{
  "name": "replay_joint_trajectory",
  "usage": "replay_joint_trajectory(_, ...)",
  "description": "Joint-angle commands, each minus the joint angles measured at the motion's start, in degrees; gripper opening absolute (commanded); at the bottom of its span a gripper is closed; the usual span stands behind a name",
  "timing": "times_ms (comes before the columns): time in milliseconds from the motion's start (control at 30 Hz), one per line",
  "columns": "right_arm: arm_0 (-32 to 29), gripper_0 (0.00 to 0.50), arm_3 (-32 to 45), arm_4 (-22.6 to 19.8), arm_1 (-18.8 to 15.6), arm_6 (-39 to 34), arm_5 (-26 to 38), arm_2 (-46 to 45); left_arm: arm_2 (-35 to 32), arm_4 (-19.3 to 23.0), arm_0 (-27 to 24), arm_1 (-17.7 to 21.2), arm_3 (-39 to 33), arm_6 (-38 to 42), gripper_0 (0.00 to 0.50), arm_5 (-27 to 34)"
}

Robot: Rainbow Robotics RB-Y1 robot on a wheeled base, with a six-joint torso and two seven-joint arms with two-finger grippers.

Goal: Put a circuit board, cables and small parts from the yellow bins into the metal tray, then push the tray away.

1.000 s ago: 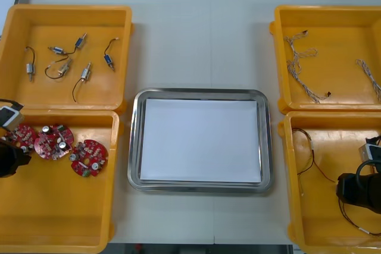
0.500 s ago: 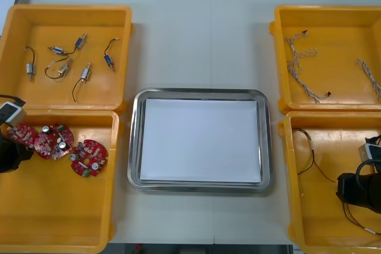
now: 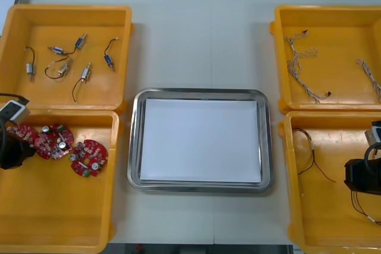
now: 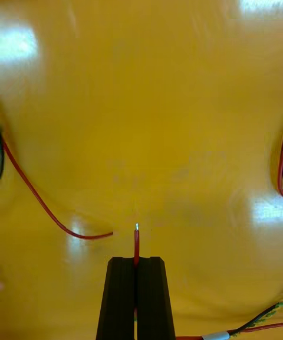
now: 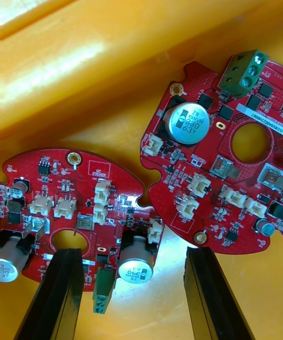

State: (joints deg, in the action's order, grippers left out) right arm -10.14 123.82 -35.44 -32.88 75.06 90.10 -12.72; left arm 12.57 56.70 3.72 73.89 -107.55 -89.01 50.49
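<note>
My left gripper (image 3: pixel 12 149) hangs over the near-left yellow bin (image 3: pixel 59 218), at its left end by three round red circuit boards (image 3: pixel 88 157). In the left wrist view the left gripper (image 5: pixel 132 293) is open, its left finger over the middle of one board (image 5: pixel 76 210) and its right finger past that board's edge, with a second board (image 5: pixel 218 163) just beyond. My right gripper (image 3: pixel 363 176) is in the near-right bin (image 3: pixel 315 218). In the right wrist view the right gripper (image 4: pixel 137 266) is shut on a thin red cable (image 4: pixel 137 242) whose tip pokes out past the fingertips.
The metal tray (image 3: pixel 134 141), white inside, lies between the bins. The far-left bin (image 3: pixel 119 22) holds several small metal parts (image 3: pixel 65 66). The far-right bin (image 3: pixel 280 57) holds twisted cables (image 3: pixel 303 75). Another red cable (image 4: pixel 41 204) lies loose on the bin floor.
The right gripper has shifted a little to the right and away within its bin. The left gripper has edged slightly toward the boards.
</note>
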Motion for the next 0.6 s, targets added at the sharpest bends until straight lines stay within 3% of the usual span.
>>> replay_joint_trajectory(33, 3.0, 0.000, 1.5, 0.3, -0.3, -3.2, 0.4, -1.5, 0.4, -0.8, -1.4, 0.7, 0.5, -7.8, 0.500, -0.6)
replay_joint_trajectory(600, 12.3, 0.000, -6.6, 0.1, -0.3, -3.4, 0.4, -1.5, 1.0, -1.2, -1.4, -0.3, 1.6, -7.6, 0.500, -1.6)
